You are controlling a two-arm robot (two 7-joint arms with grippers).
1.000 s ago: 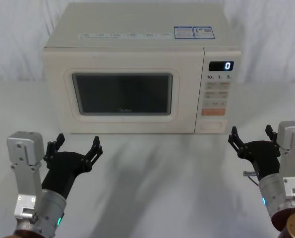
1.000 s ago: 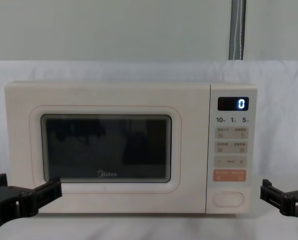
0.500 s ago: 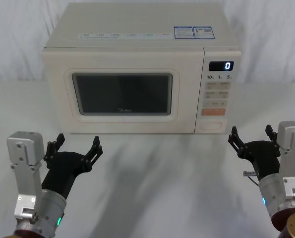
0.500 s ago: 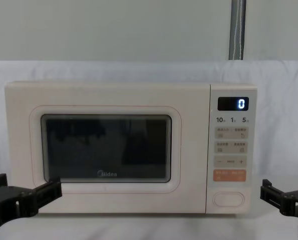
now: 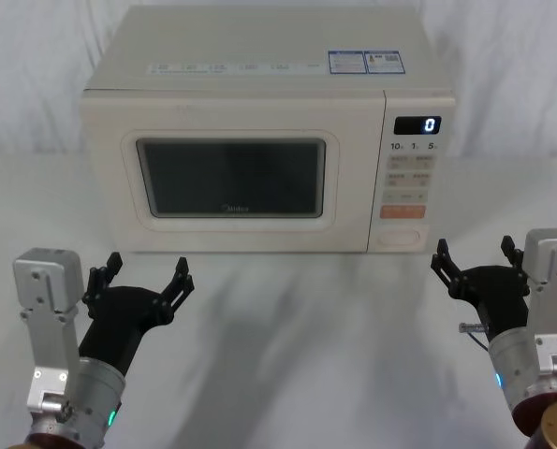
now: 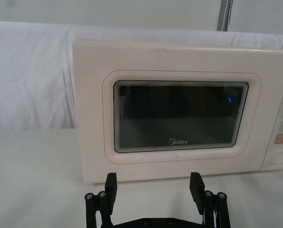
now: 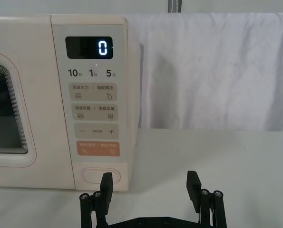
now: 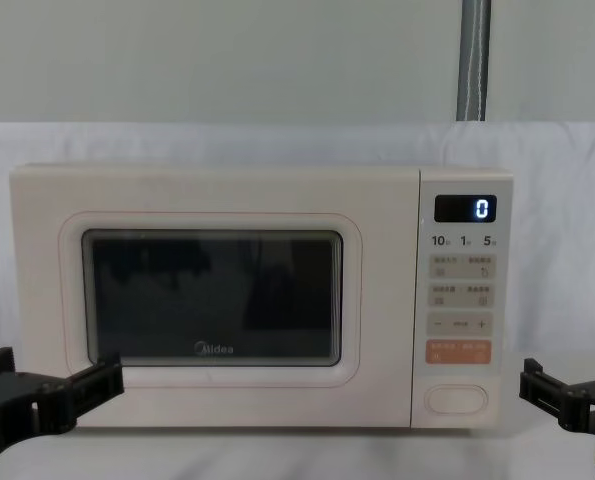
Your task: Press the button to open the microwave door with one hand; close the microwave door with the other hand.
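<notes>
You have the left gripper (image 5: 143,272) hovering low over the white table (image 5: 297,337), in front of the lower left corner of the microwave (image 5: 259,94), fingers spread wide and holding nothing; in the chest view its left finger is cut by the frame edge. Clear table lies between its fingertips and the oven's front. The microwave door (image 5: 231,178) sits flush and shut; its dark window (image 5: 231,176) gives only dim reflections, so you cannot make out the interior. In the left wrist view the control strip is cut off at the frame edge, with only a sliver of the keys visible. Moving right, the control strip (image 5: 415,173) shows a lit 0 on the display (image 5: 417,124), and the small print on the keys is too fine to read. The button (image 7: 101,175) sits at the bottom of that strip, under the orange key (image 7: 98,148), untouched. The right gripper (image 5: 475,258) hangs just right of and in front of the oven's lower right corner, fingers parted and empty, with open table around it; in the chest view one finger shows, the other lying beyond the frame.
</notes>
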